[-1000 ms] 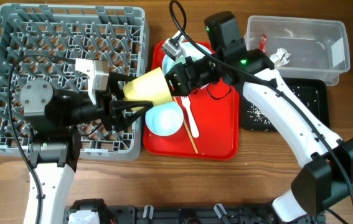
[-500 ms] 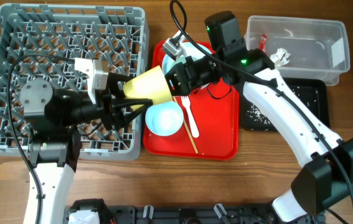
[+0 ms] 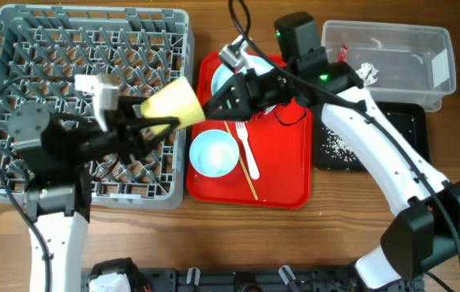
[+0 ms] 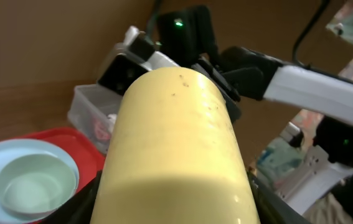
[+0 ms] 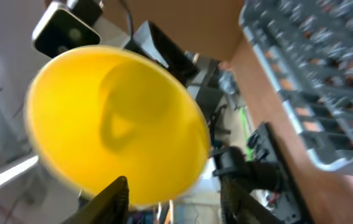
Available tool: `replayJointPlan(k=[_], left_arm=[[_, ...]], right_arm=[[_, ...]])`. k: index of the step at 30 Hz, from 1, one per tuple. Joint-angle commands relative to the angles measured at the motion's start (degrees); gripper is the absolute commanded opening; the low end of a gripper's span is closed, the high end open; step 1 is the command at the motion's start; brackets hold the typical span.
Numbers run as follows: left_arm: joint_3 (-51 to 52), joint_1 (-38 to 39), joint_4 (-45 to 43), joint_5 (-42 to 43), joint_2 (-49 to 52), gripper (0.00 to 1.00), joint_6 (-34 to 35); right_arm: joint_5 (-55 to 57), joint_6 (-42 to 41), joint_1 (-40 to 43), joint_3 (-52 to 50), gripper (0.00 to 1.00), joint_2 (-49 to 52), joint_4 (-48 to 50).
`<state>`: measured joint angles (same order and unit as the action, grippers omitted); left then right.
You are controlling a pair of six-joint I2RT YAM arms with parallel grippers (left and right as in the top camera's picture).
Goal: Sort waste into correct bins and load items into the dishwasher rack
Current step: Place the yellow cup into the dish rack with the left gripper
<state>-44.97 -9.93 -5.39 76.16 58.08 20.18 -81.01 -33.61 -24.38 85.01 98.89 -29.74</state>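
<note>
The left gripper (image 3: 150, 122) was clamped on the small yellow cup (image 3: 173, 101) near its base. It held the cup on its side over the right edge of the dishwasher rack (image 3: 19, 49) — mouth turned toward the right arm. The right gripper (image 3: 213, 103) stood just beside the rim, fingers spread and gripping nothing. On the red tray (image 3: 286, 174) lay a pale blue bowl (image 3: 213, 152) and the white fork (image 3: 244, 142).

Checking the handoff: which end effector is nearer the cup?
Left. The left end effector grips the cup near its base; the right end effector is open, just off its mouth.
</note>
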Motion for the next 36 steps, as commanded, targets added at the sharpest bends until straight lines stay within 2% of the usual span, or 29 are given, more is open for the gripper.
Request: replayJointPlan(k=[1,2,4,7,11,15,18,22,34,36], left_arm=[[-0.74,-4.31,3.76,-3.34,0.07,0.43,-0.44],[-0.74,-5.27,6.25,-6.34,0.07,0.43,-0.5],[-0.74,-6.16,16.37,-19.85,0.04,0.42,-4.22],[-0.74,-6.1,25.18,-35.58,0.04,0.38,-5.01],[-1.64,-6.1,32.0,-44.13,0.0,0.29,-4.94],[-7.15,-6.1,43.52,-57.44,0.04,0.28,-4.96],[-12.87,-6.1,51.49,-66.1,0.04,0.26,-4.96],[-14.51,-6.1,56.39,-72.5,0.28,0.23,-4.96],[-14.51,-5.95,62.03,-72.61,16.63,0.24,-4.94],[-14.51,-5.92,61.18,-72.59,19.34,0.29,-4.92]], right_arm=[[13.88,0.68,2.08,0.79,0.55,-0.52,-1.6],[18.53,0.79,2.6,0.79,0.56,-0.52,-3.13],[31.98,5.33,3.15,0.81,0.56,-0.52,-10.29],[42.73,9.68,3.21,0.94,0.56,-0.55,-18.27],[52.96,13.99,4.83,3.39,0.55,-0.55,-29.22],[62.6,17.4,7.08,9.25,0.54,-0.57,-41.03],[66.03,19.32,7.82,11.96,0.55,-1.25,-44.11],[65.96,19.67,9.14,11.96,0.55,-2.6,-44.92],[64.65,18.36,11.19,11.96,0.55,-3.17,-46.84],[64.65,18.14,11.19,11.96,0.55,-3.17,-46.93]])
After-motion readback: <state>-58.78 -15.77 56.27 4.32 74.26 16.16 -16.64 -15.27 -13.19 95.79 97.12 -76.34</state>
